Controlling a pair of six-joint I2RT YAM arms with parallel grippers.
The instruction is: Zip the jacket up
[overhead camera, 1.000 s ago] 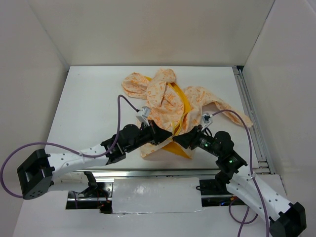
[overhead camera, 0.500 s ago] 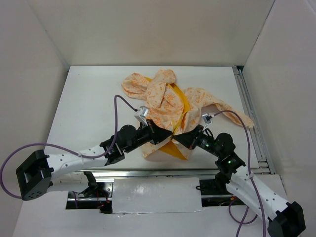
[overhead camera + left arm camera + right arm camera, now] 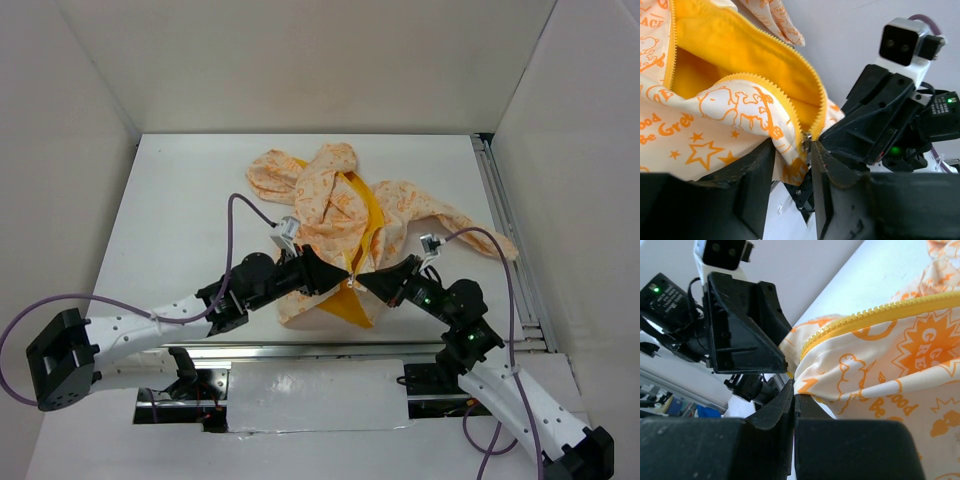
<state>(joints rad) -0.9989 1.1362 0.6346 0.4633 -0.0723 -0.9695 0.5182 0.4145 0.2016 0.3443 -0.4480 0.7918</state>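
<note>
Tabletop seen from above: a small cream hooded jacket [image 3: 340,215] with orange cartoon print, bright yellow lining and a yellow zipper lies rumpled and open-fronted on the flat white table [image 3: 180,200], toward its far half. My two arms meet at the jacket's near hem, where the zipper begins.

My right gripper [image 3: 793,390] is pinched fully closed on the cream hem fabric just beside the zipper's lower end. My left gripper [image 3: 792,155] stands partly apart, jaws either side of the hem corner. The small metal zipper slider [image 3: 806,141] hangs between them, close to one finger, and nothing is clamped there. The yellow plastic zipper teeth [image 3: 785,107] curve away in two separate rows, so the front looks almost wholly unzipped. I cannot tell whether both rows sit in the slider.

I judge this step to be taking hold of the slider while my right side anchors the hem. The next move calls for closing my left jaws squarely on that small slider, then drawing it along the teeth toward the collar with the hem held taut.
</note>
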